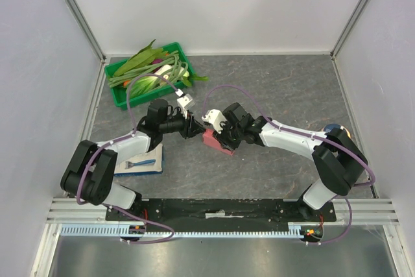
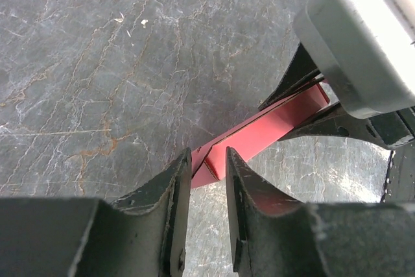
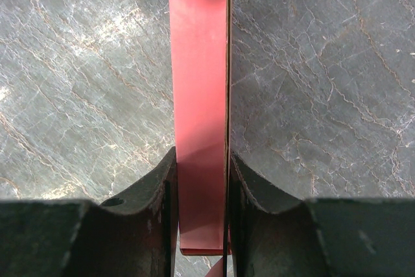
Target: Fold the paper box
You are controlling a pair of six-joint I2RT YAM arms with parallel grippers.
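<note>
The pink-red paper box (image 1: 217, 142) sits mid-table, partly folded into a narrow strip. My right gripper (image 1: 222, 135) is shut on it. In the right wrist view the box (image 3: 200, 82) fills the gap between the fingers (image 3: 162, 186) of the gripper (image 3: 201, 155). My left gripper (image 1: 193, 126) comes from the left. In the left wrist view it (image 2: 208, 152) is narrowly open, its tips at the box's (image 2: 272, 124) near end, with bare table showing between the fingers. The right gripper's black fingers (image 2: 337, 121) clamp the far end of the box.
A green tray (image 1: 120, 98) of leafy vegetables stands at the back left. A white-and-blue booklet (image 1: 142, 163) lies under the left arm. The grey wrist camera housing (image 2: 363, 37) of the right arm hangs close above the box. White walls enclose the table.
</note>
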